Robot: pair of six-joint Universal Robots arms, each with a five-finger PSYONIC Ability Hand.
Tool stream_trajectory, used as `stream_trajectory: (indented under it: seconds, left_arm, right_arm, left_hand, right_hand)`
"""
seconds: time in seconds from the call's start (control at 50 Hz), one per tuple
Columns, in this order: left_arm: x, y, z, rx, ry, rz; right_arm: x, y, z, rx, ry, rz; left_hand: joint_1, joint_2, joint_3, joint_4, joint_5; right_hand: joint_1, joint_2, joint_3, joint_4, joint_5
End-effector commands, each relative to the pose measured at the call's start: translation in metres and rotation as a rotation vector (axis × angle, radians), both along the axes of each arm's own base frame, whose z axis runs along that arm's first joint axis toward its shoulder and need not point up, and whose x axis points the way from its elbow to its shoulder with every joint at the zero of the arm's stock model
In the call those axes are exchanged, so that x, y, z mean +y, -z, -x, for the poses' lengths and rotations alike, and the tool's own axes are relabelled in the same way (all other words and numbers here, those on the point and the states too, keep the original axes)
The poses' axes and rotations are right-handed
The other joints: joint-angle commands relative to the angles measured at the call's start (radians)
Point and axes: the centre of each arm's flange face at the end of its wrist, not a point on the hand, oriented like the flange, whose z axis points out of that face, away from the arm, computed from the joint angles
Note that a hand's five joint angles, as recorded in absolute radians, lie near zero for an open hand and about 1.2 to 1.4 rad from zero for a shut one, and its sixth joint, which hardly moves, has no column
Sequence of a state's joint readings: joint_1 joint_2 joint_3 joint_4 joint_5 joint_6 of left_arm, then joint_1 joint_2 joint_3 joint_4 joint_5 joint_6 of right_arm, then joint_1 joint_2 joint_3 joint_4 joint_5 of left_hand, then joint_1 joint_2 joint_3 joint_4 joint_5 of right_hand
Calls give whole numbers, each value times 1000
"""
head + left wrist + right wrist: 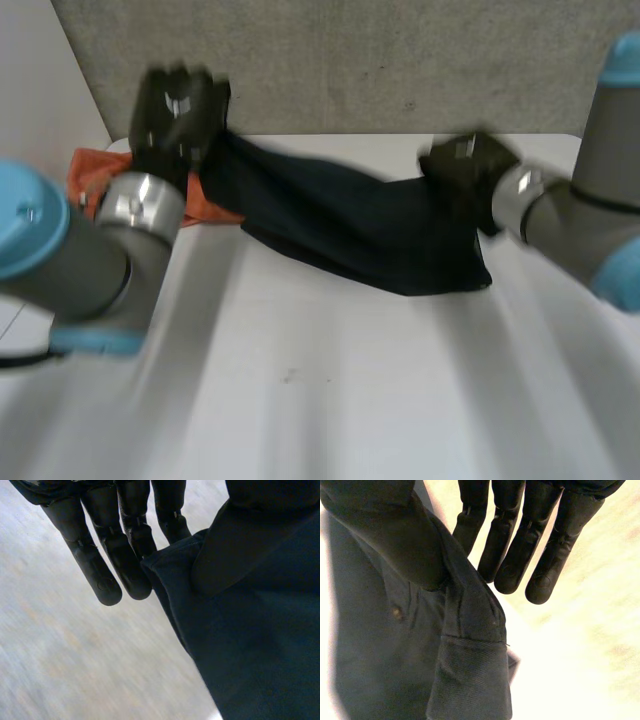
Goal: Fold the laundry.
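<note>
- The white desk lies bare on its near side, with the robot's two grey arms and their light-blue caps coming in at left and right.
- Across the far half of the desk, a dark navy garment is drawn out in a long band between both hands. It sags lowest at its right end, down toward the desk.
- At far right, the right hand has the garment's right end. In its wrist view the fingers are straight behind the fabric's edge and the thumb presses the cloth against them, so the hand is clamped on the garment.
- A small button and a ribbed band show on the cloth below that thumb.
- At far left, the left hand, raised above the desk, has the other end. Its straight fingers and thumb pinch a folded edge of the fabric between them.
- An orange cloth lies at the desk's far left, partly hidden by the left arm and the garment.
- A grey speckled wall stands behind the desk.
</note>
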State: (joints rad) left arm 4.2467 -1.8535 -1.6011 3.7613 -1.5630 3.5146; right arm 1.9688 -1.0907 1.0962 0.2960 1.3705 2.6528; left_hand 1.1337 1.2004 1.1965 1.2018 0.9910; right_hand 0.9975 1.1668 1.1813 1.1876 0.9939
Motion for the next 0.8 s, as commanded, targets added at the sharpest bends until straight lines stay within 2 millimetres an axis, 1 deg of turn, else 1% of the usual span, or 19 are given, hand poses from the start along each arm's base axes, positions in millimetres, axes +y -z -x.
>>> stream_trajectory:
  seconds: [0.02, 0.04, 0.06, 0.08, 0.12, 0.16, 0.2, 0.22, 0.24, 0.26, 0.3, 0.32, 0.34, 0.4, 0.48, 0.66, 0.8]
  left_arm:
    - [66, 49, -20, -139, 61, -249]
    - [72, 51, -20, -147, 68, -264]
    - [83, 54, -22, -167, 85, -296]
    - [89, 55, -23, -177, 93, -310]
    - [97, 57, -25, -190, 101, -336]
    - [103, 56, -29, -202, 102, -362]
    - [106, 55, -30, -204, 103, -369]
    - [107, 53, -30, -203, 104, -370]
    - [106, 53, -31, -202, 103, -372]
    - [106, 53, -31, -202, 103, -372]
    - [105, 51, -30, -199, 103, -363]
    - [104, 51, -30, -197, 101, -361]
    - [103, 50, -30, -196, 103, -358]
    - [98, 48, -28, -191, 100, -349]
    - [91, 44, -24, -186, 99, -333]
    - [68, 48, -13, -189, 92, -337]
    - [56, 53, -7, -190, 86, -345]
  right_arm:
    - [56, 56, 21, 236, -129, -307]
    - [60, 57, 23, 246, -134, -312]
    - [64, 58, 24, 253, -138, -316]
    - [71, 58, 27, 262, -142, -321]
    - [77, 58, 30, 264, -144, -332]
    - [79, 59, 34, 245, -132, -330]
    - [75, 60, 37, 227, -111, -310]
    - [73, 61, 38, 214, -96, -297]
    - [70, 65, 39, 183, -71, -278]
    - [69, 66, 39, 163, -61, -268]
    - [67, 68, 40, 128, -36, -251]
    - [67, 70, 41, 97, -17, -253]
    - [67, 71, 41, 83, -10, -257]
    - [70, 77, 43, 39, 13, -295]
    - [76, 84, 45, 29, 24, -339]
    - [83, 95, 55, 47, 44, -387]
    - [86, 101, 60, 56, 58, -403]
  left_hand:
    - [263, 196, 200, 194, 231]
    - [263, 196, 200, 194, 231]
    - [263, 196, 200, 194, 231]
    - [263, 196, 200, 194, 231]
    - [263, 196, 200, 194, 231]
    - [263, 196, 200, 194, 231]
    - [263, 196, 200, 194, 231]
    - [257, 190, 194, 189, 225]
    - [254, 188, 191, 186, 222]
    - [254, 187, 191, 186, 222]
    - [251, 185, 188, 183, 219]
    - [251, 185, 188, 183, 219]
    - [251, 185, 188, 183, 219]
    - [251, 185, 188, 183, 219]
    - [251, 185, 188, 183, 219]
    - [262, 196, 200, 194, 231]
    - [263, 196, 200, 194, 231]
  right_hand:
    - [399, 229, 215, 209, 228]
    - [399, 229, 215, 209, 228]
    - [399, 229, 215, 209, 228]
    - [399, 229, 215, 209, 228]
    - [399, 229, 215, 209, 228]
    - [399, 229, 215, 209, 228]
    - [399, 229, 215, 209, 228]
    - [359, 190, 175, 169, 188]
    - [7, -162, -177, -183, -164]
    - [-84, -253, -267, -274, -255]
    - [-193, -362, -376, -383, -364]
    - [-330, -499, -514, -520, -501]
    - [-416, -585, -599, -606, -586]
    - [-601, -770, -784, -791, -772]
    - [-748, -917, -931, -938, -919]
    - [-763, -932, -947, -953, -934]
    - [-748, -917, -932, -938, -919]
